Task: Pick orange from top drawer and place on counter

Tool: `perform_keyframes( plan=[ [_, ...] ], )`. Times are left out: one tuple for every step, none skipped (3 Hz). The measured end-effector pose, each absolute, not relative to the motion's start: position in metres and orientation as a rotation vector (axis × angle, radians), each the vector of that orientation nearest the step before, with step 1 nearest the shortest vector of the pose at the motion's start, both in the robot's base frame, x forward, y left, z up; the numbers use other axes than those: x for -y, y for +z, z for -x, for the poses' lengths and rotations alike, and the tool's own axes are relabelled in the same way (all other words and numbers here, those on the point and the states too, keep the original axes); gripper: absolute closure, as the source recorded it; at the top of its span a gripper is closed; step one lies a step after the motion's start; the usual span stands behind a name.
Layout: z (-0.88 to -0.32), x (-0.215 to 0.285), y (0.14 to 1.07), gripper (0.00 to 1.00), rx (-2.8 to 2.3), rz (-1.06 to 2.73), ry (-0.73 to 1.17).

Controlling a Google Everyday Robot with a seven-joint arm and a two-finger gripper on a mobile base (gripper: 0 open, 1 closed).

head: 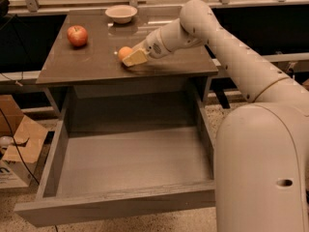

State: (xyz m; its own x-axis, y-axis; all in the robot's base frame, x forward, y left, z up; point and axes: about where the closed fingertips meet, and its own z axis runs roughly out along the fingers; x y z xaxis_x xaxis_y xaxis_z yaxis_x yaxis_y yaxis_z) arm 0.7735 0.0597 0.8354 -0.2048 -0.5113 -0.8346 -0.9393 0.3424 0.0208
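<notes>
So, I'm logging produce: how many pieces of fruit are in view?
2. The orange lies on the counter at the gripper; the apple sits back left on it. The drawer shows none.

Gripper point(131, 57) apparently touching orange point(123, 52) on counter point(91, 64), apple point(77, 35) farther left.

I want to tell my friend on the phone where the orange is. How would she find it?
Look at the brown counter above the open top drawer. Near its middle, the gripper on the robot's white arm sits right at the orange. It is the small, plain orange ball, not the bigger red apple at the back left or the pale bowl behind.
</notes>
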Motion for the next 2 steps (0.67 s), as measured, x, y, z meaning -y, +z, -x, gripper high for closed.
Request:
perform_keyframes(
  plan=[
    [-0.7735, -0.0598, 0.8354, 0.11, -1.846, 1.277, 0.712],
    [-0.7735, -0.0598, 0.8354, 0.0, -1.846, 1.277, 0.712]
  ],
)
